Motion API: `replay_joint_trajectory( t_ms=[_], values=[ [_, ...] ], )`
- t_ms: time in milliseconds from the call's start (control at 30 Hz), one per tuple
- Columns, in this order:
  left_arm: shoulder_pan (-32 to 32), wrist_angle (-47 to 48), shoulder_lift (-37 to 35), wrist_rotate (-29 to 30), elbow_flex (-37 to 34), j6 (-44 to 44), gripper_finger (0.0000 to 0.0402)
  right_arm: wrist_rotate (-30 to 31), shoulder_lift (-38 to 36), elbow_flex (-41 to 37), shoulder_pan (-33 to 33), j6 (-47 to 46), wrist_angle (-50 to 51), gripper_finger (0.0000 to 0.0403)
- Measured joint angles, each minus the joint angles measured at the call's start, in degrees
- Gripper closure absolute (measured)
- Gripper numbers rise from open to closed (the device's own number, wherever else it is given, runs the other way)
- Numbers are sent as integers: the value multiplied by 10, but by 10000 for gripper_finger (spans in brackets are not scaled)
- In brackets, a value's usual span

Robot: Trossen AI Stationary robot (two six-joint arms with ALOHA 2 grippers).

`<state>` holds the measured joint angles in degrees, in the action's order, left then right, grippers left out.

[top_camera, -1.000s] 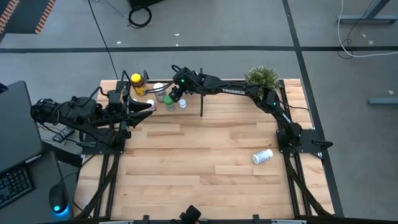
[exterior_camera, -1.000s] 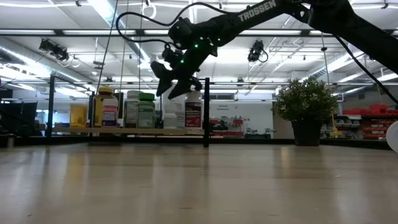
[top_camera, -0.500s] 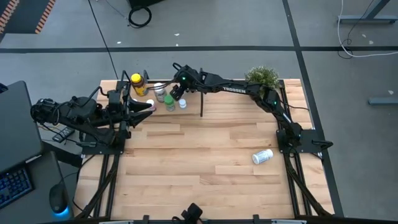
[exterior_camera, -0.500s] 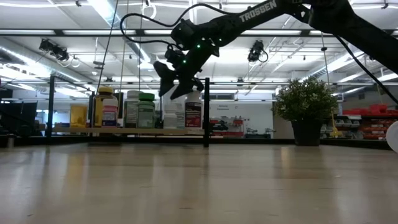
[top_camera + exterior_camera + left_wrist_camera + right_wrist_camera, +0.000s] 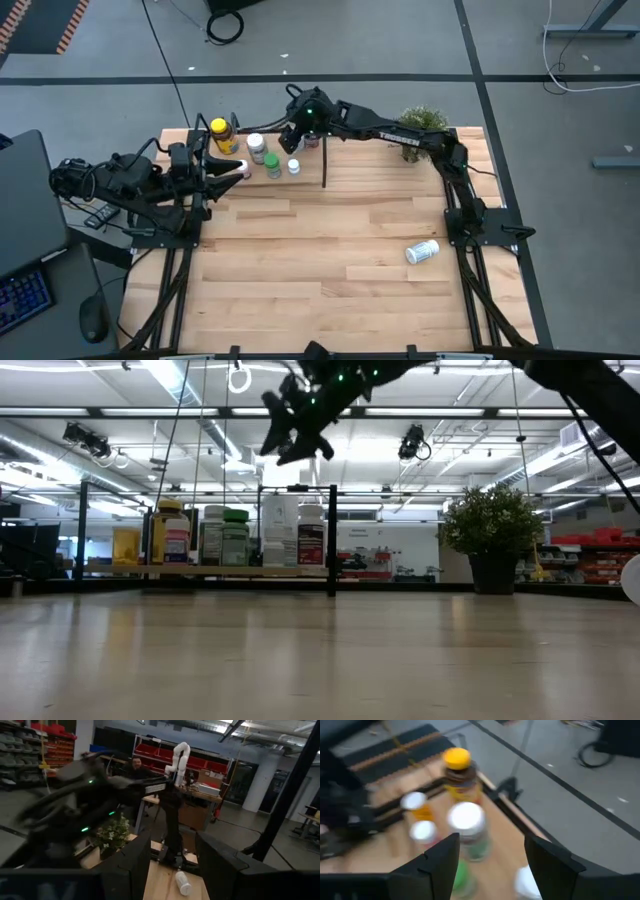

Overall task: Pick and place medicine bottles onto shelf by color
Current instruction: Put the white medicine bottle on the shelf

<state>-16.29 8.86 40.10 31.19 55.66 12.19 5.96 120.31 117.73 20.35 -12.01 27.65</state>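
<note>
The right gripper hangs above the shelf, jaws parted and holding nothing. Below, medicine bottles stand upright on the shelf. One white bottle lies on its side on the surface, well apart.

The left gripper waits near the shelf's end, jaws empty and partly open.

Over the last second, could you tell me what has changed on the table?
The right gripper has risen from just above the shelf bottles, open and empty. The left gripper, the shelved bottles and the lying bottle stayed put.
</note>
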Motion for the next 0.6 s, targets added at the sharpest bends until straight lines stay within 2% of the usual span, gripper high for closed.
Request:
replay_joint_trajectory(
  t_ms=[333, 600],
  values=[
    [0, -12, 0, 7, 0, 21, 239, -47, -57, 0, -43, -3, 52, 172],
    [0, -13, 4, 7, 0, 22, 239, -59, -106, 0, -91, -4, 210, 174]
  ],
)
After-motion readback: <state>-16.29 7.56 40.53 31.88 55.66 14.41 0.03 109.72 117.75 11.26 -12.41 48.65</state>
